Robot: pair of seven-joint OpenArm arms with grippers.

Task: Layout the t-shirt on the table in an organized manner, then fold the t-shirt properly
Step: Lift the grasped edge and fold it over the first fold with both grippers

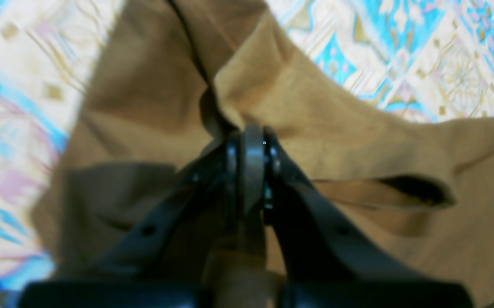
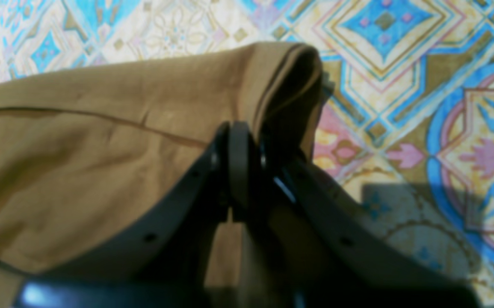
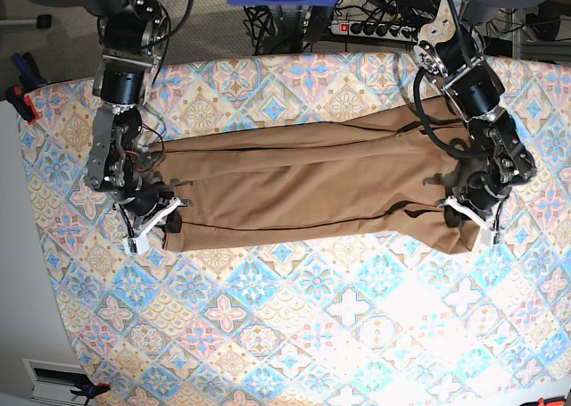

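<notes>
t-shirt [image 3: 312, 187] lies as a long band across the table's [image 3: 294, 335] far half. Left gripper [image 1: 252, 137] is clamped on a bunched fold, right gripper [image 2: 239, 132] is pinching the opposite end's hem (both jaws closed). Near half of the table is bare cloth.

Base view: high overhead, straight down, far enough to take in most of the table [image 3: 294, 335] and both arms. Wrist views: close, looking down along each gripper at cloth and table near opposite ends. Shared with base: the shirt [image 3: 303, 187] ends.
</notes>
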